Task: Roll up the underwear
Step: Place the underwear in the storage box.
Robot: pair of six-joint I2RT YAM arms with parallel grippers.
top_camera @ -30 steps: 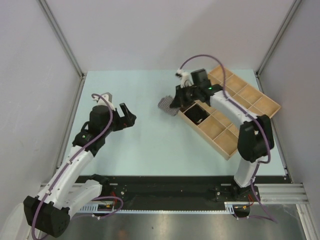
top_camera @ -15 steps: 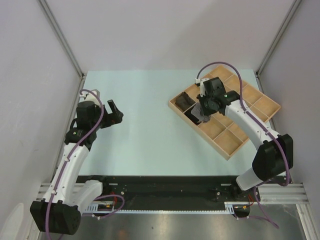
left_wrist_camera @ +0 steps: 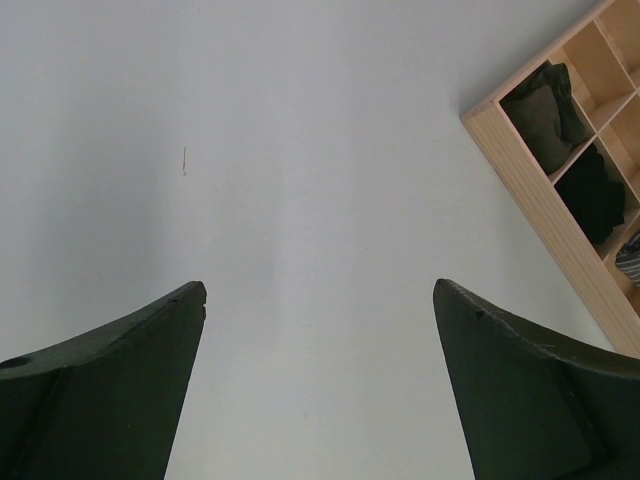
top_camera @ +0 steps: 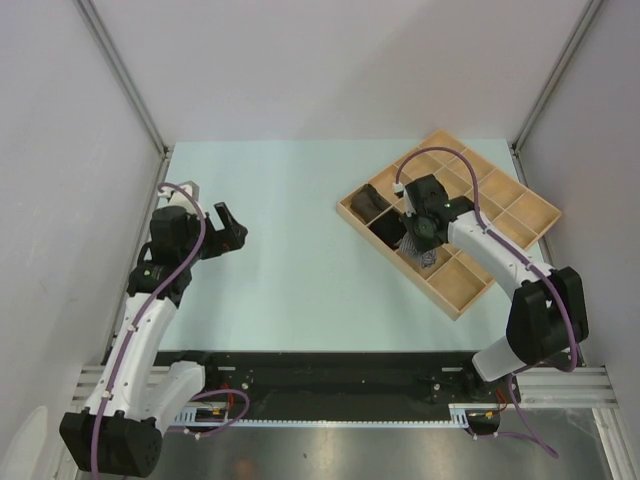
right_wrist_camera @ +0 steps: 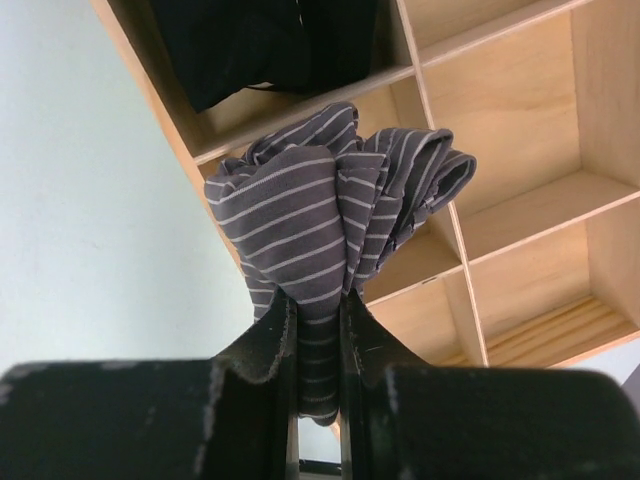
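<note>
On the left, the left pincer [top_camera: 229, 228] hangs above the pale blue-green worktop [top_camera: 300, 190] with its two dark fingers [left_wrist_camera: 120, 390] spread wide apart and nothing between them; the left wrist view shows mostly bare worktop beneath it. Well apart to the right, a compartmented tray of light wood [top_camera: 521, 207] lies askew on the worktop, one corner pointing toward the left arm. In the compartment at that corner sit the dark brown briefs [top_camera: 367, 200], bundled up. The black briefs [top_camera: 388, 226] fill the next compartment along the tray's near rim, also bundled. Just beyond them along the same rim, the grey briefs with thin pale stripes [right_wrist_camera: 300, 200] hang as a gathered, folded bundle over the third compartment, partly across the wooden divider that parts it from the black briefs. Whether the cloth touches the compartment floor cannot be told. The right pincer [right_wrist_camera: 318, 300] is clamped on this bundle, its fingers [right_wrist_camera: 272, 345] nearly together with a pinch of striped cloth squeezed between them, and the right arm reaches over the tray from its far right side.
</note>
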